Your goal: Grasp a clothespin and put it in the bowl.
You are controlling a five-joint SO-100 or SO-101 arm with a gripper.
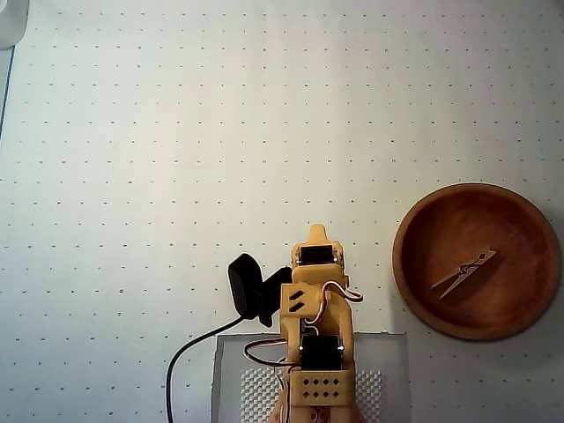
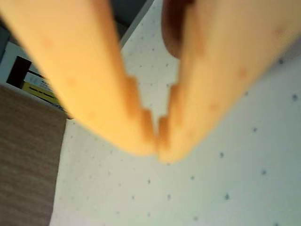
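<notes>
Our tool (image 2: 157,141) is pinched closed, empty; the light, stiff wooden clothespin (image 1: 463,272) already lies in the reddish-brown wooden bowl (image 1: 414,220) at three o'clock.

Reddish-brown bowl (image 1: 477,261) at 3 o'clock in overhead view; pale wood clothespin (image 1: 463,271) with grey metal coil. Off-white mat (image 1: 176,132), regular grid of small dark dots. Orange-yellow arm (image 1: 317,326), black motors, black cable (image 1: 189,352). Orange-yellow gripper (image 2: 158,141) in wrist view.
</notes>
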